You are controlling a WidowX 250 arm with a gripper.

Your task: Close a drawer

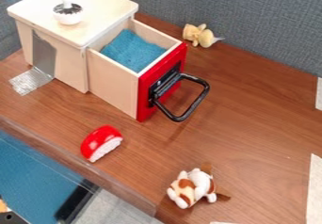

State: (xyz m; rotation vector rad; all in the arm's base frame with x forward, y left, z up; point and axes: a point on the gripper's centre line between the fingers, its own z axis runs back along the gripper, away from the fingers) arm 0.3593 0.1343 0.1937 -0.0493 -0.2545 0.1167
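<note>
The red-fronted wooden drawer juts from its pale wooden box, upper left, its black looped handle outward, where a push could shut it. Shiny tape presumably anchors the box. Whether the tool is apart or together, I cannot tell.

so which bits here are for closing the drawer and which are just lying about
For the job:
- open drawer
- its black handle
- wooden cabinet

Just lying about:
- red-and-white toy
- brown-and-white plush
- small yellow toy
- knob-like thing on the cabinet
- blue cloth inside the drawer
</note>
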